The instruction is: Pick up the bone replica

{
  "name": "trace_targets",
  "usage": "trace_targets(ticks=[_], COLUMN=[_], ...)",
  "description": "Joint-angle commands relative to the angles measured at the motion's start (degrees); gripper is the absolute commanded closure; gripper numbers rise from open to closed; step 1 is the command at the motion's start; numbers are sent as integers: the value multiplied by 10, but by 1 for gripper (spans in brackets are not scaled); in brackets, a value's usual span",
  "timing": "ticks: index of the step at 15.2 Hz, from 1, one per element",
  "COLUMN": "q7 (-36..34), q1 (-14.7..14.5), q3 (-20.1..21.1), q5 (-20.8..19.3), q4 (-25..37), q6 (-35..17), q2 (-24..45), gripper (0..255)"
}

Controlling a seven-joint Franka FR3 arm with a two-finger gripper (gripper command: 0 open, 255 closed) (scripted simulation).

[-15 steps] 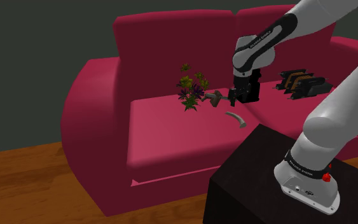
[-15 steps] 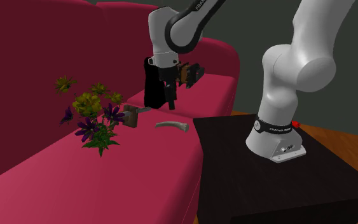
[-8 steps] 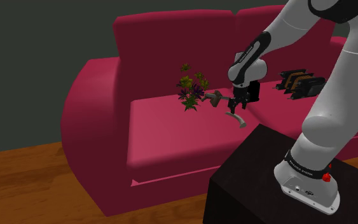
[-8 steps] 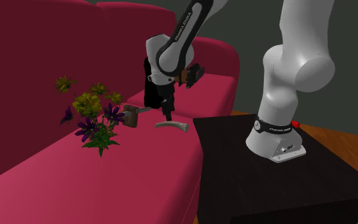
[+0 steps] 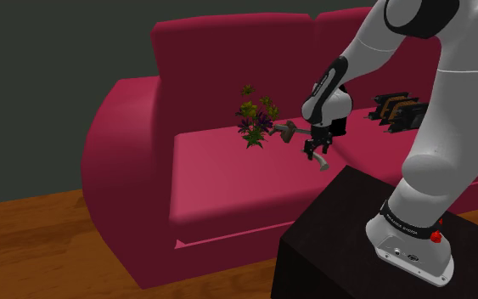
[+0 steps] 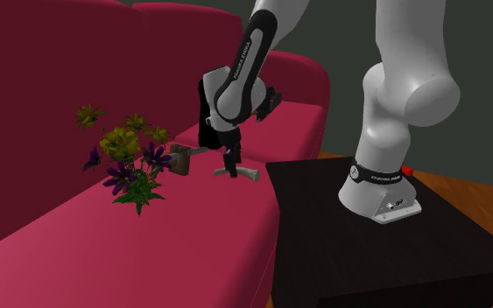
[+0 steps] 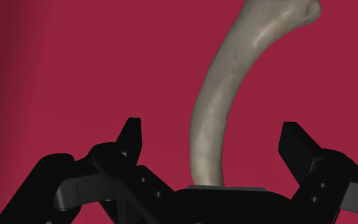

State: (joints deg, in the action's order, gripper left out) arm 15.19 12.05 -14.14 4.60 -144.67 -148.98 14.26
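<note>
On the seat cushion of the crimson sofa (image 5: 126, 144), close to its front edge and just past the black stand (image 5: 330, 246), lies the bone replica (image 7: 225, 83), a pale, gently curved shaft with a knobbed end. The white arm (image 5: 449, 102) bends down over it, and the gripper (image 7: 212, 130) hangs low right above the bone, pointing down at the cushion. Its fingers (image 7: 130, 137) stand wide apart, one on each side of the shaft, and red cushion shows between each finger and the bone, so nothing is clasped yet. What the next move turns on is the bone's lie. In the wrist view its long axis runs straight away from the palm, roughly square to the line from one finger to the other, and the shaft sits about midway between them. Closing should therefore bring the pads across the thin shaft rather than along it, and no turn of the wrist seems needed. The plain end sits under the palm while the knobbed end curves off well beyond the fingertips. The grip would thus land toward one end, and the bone may droop or pivot when lifted. A bunch of flowers (image 5: 256, 123) and a small brown object (image 5: 286, 130) lie on the same cushion, near the gripper but apart from the bone, likely clear of the closing fingers.
</note>
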Motion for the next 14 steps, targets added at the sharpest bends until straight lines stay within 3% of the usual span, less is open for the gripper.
trace_targets(ticks=[1,2,3,14], q7=[4,4,4,-2], q1=[2,2,2,-1], q3=[3,3,3,-2], q5=[5,5,5,-3], q4=[2,2,2,-1], q6=[-9,-9,-9,6], q2=[10,11,10,-7], gripper=[0,0,255,255])
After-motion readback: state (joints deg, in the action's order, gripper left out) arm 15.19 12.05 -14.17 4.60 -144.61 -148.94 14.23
